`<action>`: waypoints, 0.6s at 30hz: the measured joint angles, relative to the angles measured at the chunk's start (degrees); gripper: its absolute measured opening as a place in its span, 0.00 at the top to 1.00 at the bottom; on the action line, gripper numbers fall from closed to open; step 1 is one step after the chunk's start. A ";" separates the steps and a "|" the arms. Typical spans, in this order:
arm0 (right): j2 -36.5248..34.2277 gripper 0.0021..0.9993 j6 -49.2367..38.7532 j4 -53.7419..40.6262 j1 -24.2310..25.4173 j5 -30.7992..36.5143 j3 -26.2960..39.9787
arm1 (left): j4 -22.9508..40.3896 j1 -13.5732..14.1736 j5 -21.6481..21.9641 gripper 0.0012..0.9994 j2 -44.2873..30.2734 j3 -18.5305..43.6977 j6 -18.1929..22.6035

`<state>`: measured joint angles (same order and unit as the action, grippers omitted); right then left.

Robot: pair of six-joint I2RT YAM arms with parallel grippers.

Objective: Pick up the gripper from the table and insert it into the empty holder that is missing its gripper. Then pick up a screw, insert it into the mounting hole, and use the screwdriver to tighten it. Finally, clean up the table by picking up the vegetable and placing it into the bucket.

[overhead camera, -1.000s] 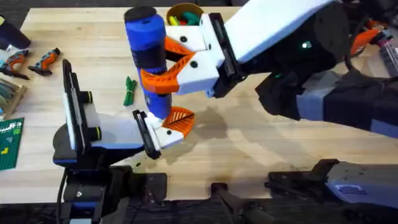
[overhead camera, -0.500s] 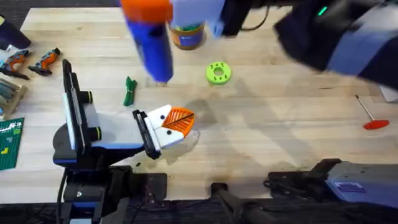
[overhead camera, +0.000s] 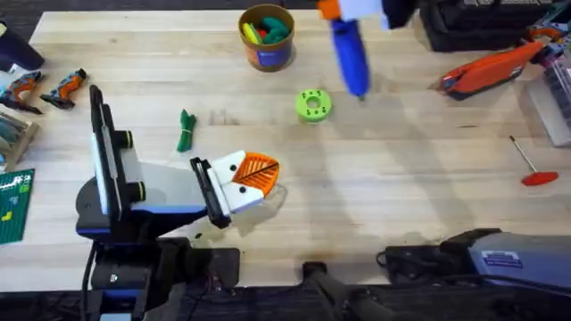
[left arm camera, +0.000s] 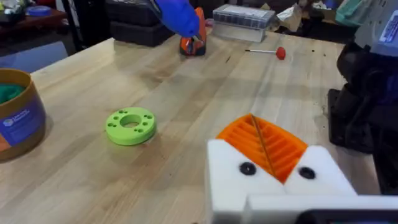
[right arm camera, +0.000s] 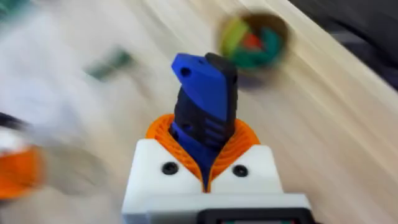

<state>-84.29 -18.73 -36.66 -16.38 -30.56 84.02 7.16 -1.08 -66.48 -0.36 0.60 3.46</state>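
The right gripper [right arm camera: 205, 165] pinches the screwdriver [right arm camera: 204, 109] between its orange ribbed pads, the blue body standing up out of the white mounts in the right wrist view. From overhead, the screwdriver [overhead camera: 350, 53] hangs tip-down above the far side of the table [overhead camera: 401, 178], just beyond and to the right of the lime-green disc [overhead camera: 312, 104]. The bucket [overhead camera: 266, 37] stands farther back and to the left of the disc, with coloured toy pieces inside it. The vegetable [overhead camera: 186, 130] lies flat on the wood, well to the left of the disc. Nearer the robot than the disc, the left gripper [overhead camera: 252, 178] rests low over the table; its white holder [overhead camera: 236, 198] carries an orange ribbed pad, and the fingers look pressed together. In the left wrist view that gripper [left arm camera: 273, 155] shows two black screw heads on the white mount. A thin red-handled tool [overhead camera: 531, 166] lies far to the right of the disc, and a big orange tool [overhead camera: 491, 69] lies beyond it near the table's back edge.
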 joint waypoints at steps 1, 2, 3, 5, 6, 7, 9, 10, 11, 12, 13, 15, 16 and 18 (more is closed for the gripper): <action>0.00 0.98 -3.27 -2.27 0.65 3.73 0.26 | -0.01 0.00 0.00 1.00 0.00 0.00 0.00; 0.00 0.98 -6.10 -4.33 1.21 7.01 0.36 | 0.00 0.00 0.00 1.00 0.00 0.00 0.00; 0.00 0.98 -9.25 -6.48 1.78 10.25 0.38 | 0.00 0.00 0.00 1.00 0.00 0.00 0.00; -0.42 0.98 -15.86 -10.72 2.92 16.07 0.40 | 0.00 0.00 0.00 1.00 0.00 0.00 0.00; -0.96 0.98 -18.91 -12.26 3.51 18.46 0.40 | 0.00 0.00 0.00 1.00 0.00 0.00 0.00; -1.85 0.98 -21.79 -13.18 4.17 20.53 0.41 | 0.00 0.00 0.00 1.00 0.00 0.00 0.00; -4.08 0.98 -26.49 -13.89 5.27 23.06 0.45 | -0.02 0.00 0.00 1.00 0.00 0.00 0.00; -5.49 0.98 -28.87 -14.32 5.80 24.08 0.45 | -0.02 0.00 0.00 1.00 0.00 0.00 0.00; -6.81 0.98 -30.91 -14.68 6.19 24.96 0.45 | 0.00 0.00 0.02 1.00 0.00 0.00 0.00; -8.35 0.98 -33.06 -14.92 6.49 26.14 0.45 | -0.02 0.00 0.01 1.00 0.00 0.00 0.00; -9.77 0.98 -34.97 -14.81 6.64 27.42 0.37 | -0.02 0.00 0.02 1.00 0.00 0.00 0.00; -12.32 0.98 -39.32 -13.63 6.70 30.21 -0.48 | -0.02 0.00 0.02 1.00 0.00 0.00 0.00; -13.31 0.98 -41.06 -12.96 6.70 31.26 -1.14 | -0.02 0.00 0.02 1.00 0.00 0.00 0.00; -15.03 0.98 -43.60 -10.48 6.70 32.73 -3.05 | -0.02 0.00 0.02 1.00 0.00 0.00 0.00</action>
<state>-99.32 -62.32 -47.13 -9.67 2.17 80.97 7.14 -1.08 -66.46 -0.36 0.60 3.46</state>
